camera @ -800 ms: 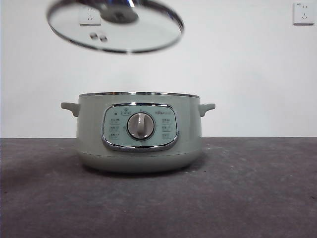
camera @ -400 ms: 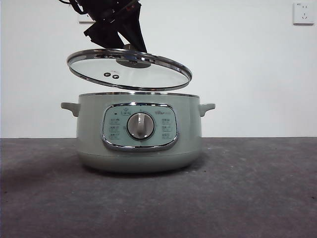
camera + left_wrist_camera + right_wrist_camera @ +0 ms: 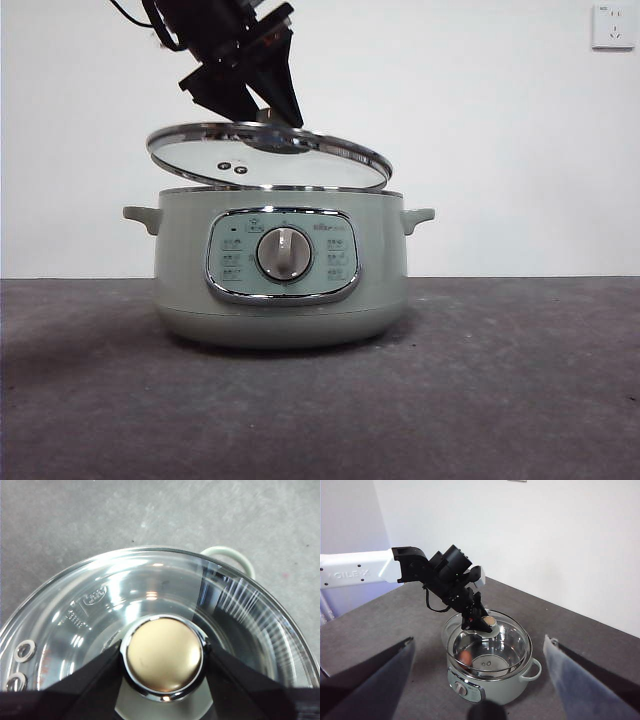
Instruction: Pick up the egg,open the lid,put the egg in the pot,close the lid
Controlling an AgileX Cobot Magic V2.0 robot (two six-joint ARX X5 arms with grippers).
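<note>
Above the pot (image 3: pixel 280 290), left gripper (image 3: pixel 162 655) clamped on the lid (image 3: pixel 268 158) knob, lid tilted just over the rim; egg (image 3: pixel 465 657) inside; right gripper (image 3: pixel 480 680) spread wide, well above the counter (image 3: pixel 500 400).

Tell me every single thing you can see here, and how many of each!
pot: one, pale green with a silver dial, on the table
lid: one, clear glass with a shiny rim and a round knob, tilted just above the pot
egg: one, orange-brown, inside the pot, seen through the lid from the right wrist camera
table: one, dark grey
wall socket: one, white, high on the wall behind
left gripper: one, black, clamped on the lid's knob
right gripper: one, black, open, raised well away from the pot, holding nothing
</note>
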